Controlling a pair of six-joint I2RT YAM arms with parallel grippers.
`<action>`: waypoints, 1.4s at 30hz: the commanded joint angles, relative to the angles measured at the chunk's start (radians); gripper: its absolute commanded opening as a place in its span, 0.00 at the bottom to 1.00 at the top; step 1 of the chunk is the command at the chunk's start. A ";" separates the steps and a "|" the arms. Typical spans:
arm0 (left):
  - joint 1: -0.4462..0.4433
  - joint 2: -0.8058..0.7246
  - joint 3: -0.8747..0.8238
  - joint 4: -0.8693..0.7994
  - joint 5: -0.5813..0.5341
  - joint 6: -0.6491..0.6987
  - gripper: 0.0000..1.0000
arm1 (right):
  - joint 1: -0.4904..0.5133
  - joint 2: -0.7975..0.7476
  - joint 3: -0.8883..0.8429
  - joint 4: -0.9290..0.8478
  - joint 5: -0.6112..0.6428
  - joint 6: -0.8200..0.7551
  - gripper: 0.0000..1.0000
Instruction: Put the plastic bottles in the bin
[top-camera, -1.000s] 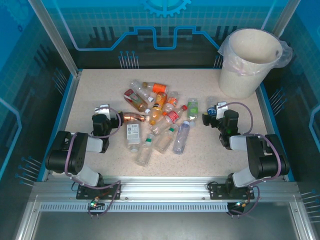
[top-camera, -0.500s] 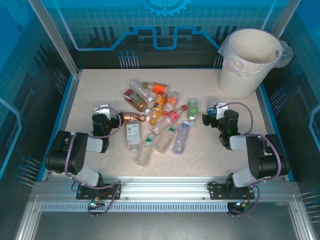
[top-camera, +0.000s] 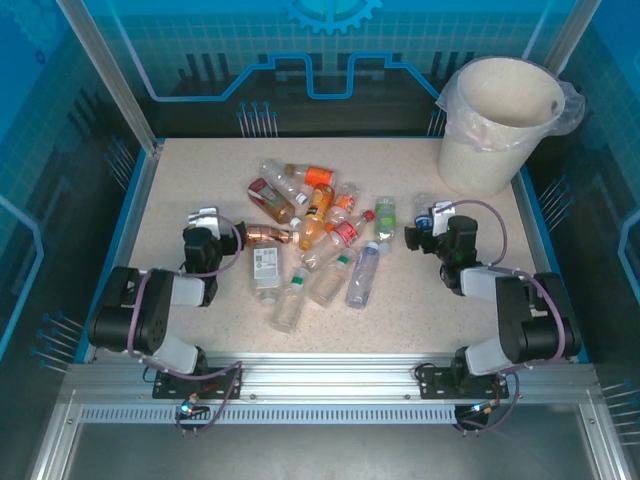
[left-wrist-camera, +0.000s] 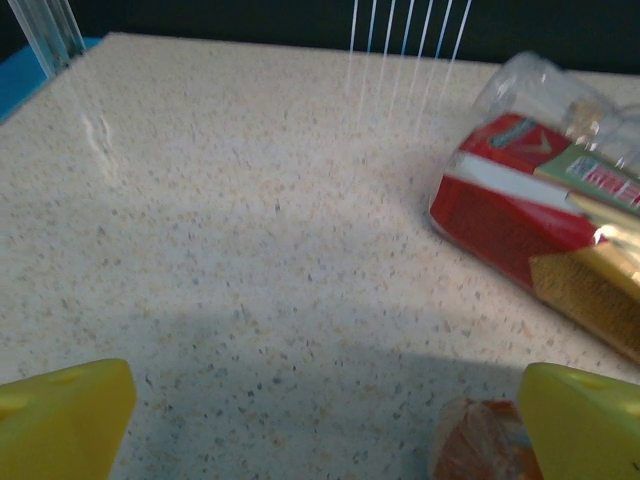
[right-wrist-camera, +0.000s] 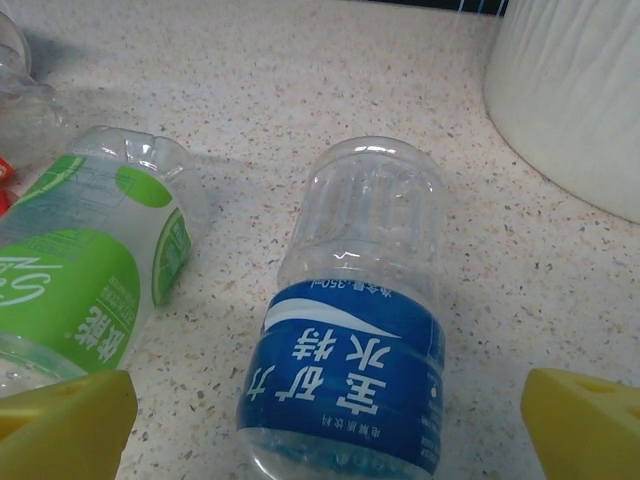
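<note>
At mid-depth over the table, right gripper (right-wrist-camera: 322, 430) spread wide and holding nothing, low over the table (right-wrist-camera: 500, 300), with a blue-labelled bottle (right-wrist-camera: 345, 340) lying on its side directly between the yellow fingertips (right-wrist-camera: 60, 420). Just left of it, a green-labelled bottle (right-wrist-camera: 90, 290), close enough to be nudged. On the other side, left gripper (left-wrist-camera: 325, 420) likewise wide and unladen, a coppery bottle (left-wrist-camera: 485, 440) just inside its right fingertip, a red-labelled bottle (left-wrist-camera: 520, 210) further ahead on the right. Likely step: a pick-up about to begin, nothing lifted. Next move, probably: slight advance, closing across the blue label, then lift and carry. Between the grippers, mid-table, about 12 plastic bottles (top-camera: 315, 235) in a loose heap. Farthest, at the right rear corner, the bin (top-camera: 480, 160), near the blue-labelled bottle but apart from it.
</note>
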 joint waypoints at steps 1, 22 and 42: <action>-0.007 -0.114 -0.002 -0.049 -0.039 -0.006 0.99 | 0.012 -0.089 0.146 -0.275 -0.012 0.039 1.00; -0.008 -0.443 0.292 -0.994 0.125 -0.565 0.99 | 0.014 0.262 0.675 -1.027 0.088 0.277 0.99; -0.097 -0.350 0.410 -1.065 0.288 -0.687 0.99 | 0.056 0.505 0.894 -1.204 0.193 0.302 0.72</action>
